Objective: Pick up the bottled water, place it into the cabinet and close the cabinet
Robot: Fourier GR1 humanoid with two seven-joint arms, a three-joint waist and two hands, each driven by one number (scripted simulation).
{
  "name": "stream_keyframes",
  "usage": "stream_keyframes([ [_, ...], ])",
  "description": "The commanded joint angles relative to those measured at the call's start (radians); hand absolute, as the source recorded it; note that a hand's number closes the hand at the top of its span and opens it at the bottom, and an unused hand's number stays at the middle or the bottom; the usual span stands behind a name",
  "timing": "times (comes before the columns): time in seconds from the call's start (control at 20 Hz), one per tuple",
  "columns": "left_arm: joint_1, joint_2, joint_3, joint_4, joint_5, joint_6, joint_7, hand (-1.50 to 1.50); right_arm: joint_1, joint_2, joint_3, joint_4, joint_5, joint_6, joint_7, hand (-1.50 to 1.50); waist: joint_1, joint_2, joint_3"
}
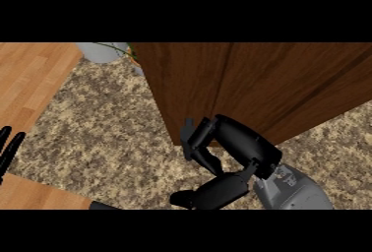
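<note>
With the left hand (10,147) resting open at the view's left edge over the wooden floor, the right hand (231,142), fingers curled and holding nothing, is pressing against the cabinet (254,83) door, which looks nearly closed, the bottled water hidden, presumably inside.
</note>
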Motion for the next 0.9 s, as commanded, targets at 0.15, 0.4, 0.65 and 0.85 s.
stream_keyframes([
  [0.15, -0.005, 0.001, 0.023, 0.013, 0.013, -0.008, -0.005, -1.5, -0.306, 0.059, -0.105, 0.299, 0.059, -0.245, 0.012, 1.5, -0.024, -0.005, 0.006],
  [0.4, -0.006, -0.008, 0.026, 0.048, 0.015, -0.033, -0.012, -1.5, -0.465, 0.06, -0.178, 0.48, 0.033, -0.359, -0.03, 1.5, -0.042, 0.002, 0.006],
  [0.65, 0.019, -0.01, 0.037, 0.036, 0.025, -0.038, -0.016, -1.5, -0.486, 0.06, -0.203, 0.546, -0.041, -0.495, -0.057, -1.5, -0.041, -0.001, 0.01],
  [0.85, 0.029, -0.018, 0.031, 0.051, 0.013, -0.052, -0.022, -1.5, -0.527, 0.06, -0.183, 0.602, -0.083, -0.533, -0.071, -1.5, -0.051, -0.001, 0.008],
])
